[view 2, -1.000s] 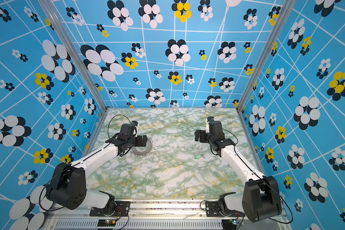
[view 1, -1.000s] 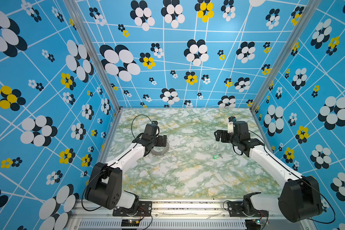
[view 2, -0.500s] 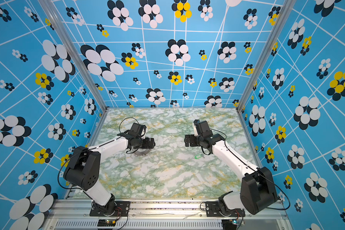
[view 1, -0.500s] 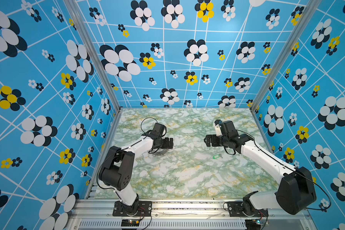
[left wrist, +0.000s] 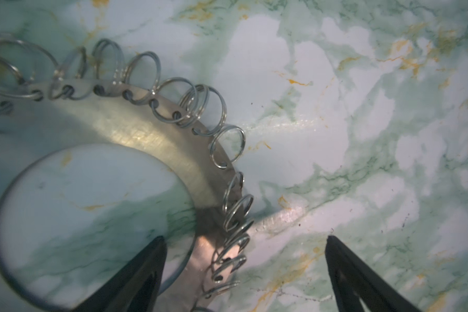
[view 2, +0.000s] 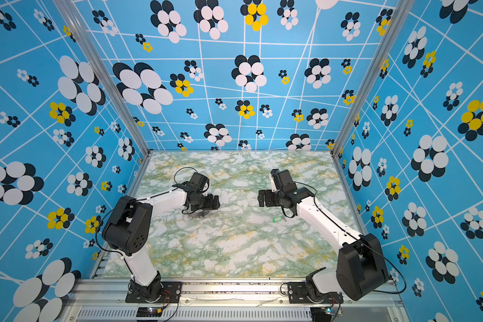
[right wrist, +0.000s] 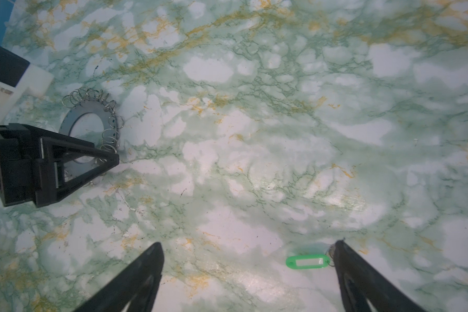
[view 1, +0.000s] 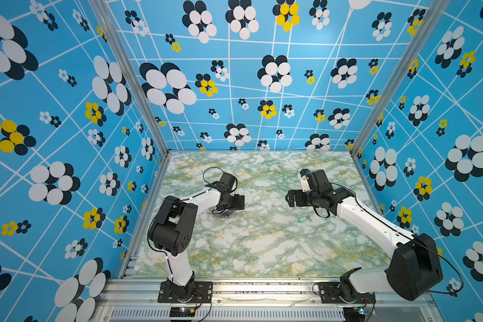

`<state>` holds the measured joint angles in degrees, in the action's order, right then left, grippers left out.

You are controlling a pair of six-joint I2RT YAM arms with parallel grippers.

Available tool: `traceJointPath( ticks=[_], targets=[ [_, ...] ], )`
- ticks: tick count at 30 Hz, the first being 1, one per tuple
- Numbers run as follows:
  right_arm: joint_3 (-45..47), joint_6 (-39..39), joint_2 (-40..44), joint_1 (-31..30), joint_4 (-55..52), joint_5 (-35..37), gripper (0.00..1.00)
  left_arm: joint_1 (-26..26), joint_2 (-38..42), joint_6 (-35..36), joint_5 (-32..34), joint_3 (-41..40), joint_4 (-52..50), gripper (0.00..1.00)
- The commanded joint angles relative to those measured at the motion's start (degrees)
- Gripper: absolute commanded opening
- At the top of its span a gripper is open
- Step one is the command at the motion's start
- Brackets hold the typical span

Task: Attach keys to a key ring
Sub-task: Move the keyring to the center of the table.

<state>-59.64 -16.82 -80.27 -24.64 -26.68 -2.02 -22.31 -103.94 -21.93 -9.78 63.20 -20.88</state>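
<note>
Two arms over your green-veined marble surface (view 1: 262,251). Left arm (view 1: 204,196): jaws spread wide, low over key ring (left wrist: 135,127), one finger above centre hole, other outside wire-loop fringe; ring flat on surface, contact unclear. Right arm (view 1: 357,214): jaws wide open, empty. Green key tag (right wrist: 307,262) flat on surface well below right jaws, well apart from ring.

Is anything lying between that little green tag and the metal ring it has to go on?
Nothing visible lies between the tag and the ring. Only the left pincer hangs open astride the ring's rim.
</note>
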Motion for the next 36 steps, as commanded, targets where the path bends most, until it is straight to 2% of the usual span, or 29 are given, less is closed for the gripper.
traceJointPath(
  ticks=[1,10,17,20,25,30,36],
  targets=[
    [-1.34,-0.50,0.73,-0.44,-1.66,1.05,0.99,-0.98,-1.97,-2.61,-3.23,0.51,-1.42,0.91],
    [-0.32,-0.62,1.38,-0.45,-1.43,1.08,0.99,-8.17,-1.97,-10.12,-6.18,0.61,-2.23,0.88],
    [0.06,-0.98,1.34,-0.45,-1.07,0.56,0.99,-12.36,-5.57,-19.99,-9.55,2.90,5.90,0.86],
    [-0.02,-0.90,1.60,-0.48,-1.47,0.39,0.99,-13.29,-5.76,-18.95,-7.89,6.40,3.62,0.85],
    [0.69,-0.85,2.90,-0.47,-2.10,-0.12,0.99,-13.55,0.96,-14.58,-0.79,7.28,-1.99,0.85],
    [1.21,-1.12,3.53,-0.49,-2.30,-1.46,0.99,-13.82,8.62,-12.19,3.84,3.62,-7.53,0.85],
    [1.20,-1.82,3.39,-0.93,-1.85,-2.89,0.99,-16.24,14.72,-12.46,3.54,-4.35,-9.08,0.79]
  ],
)
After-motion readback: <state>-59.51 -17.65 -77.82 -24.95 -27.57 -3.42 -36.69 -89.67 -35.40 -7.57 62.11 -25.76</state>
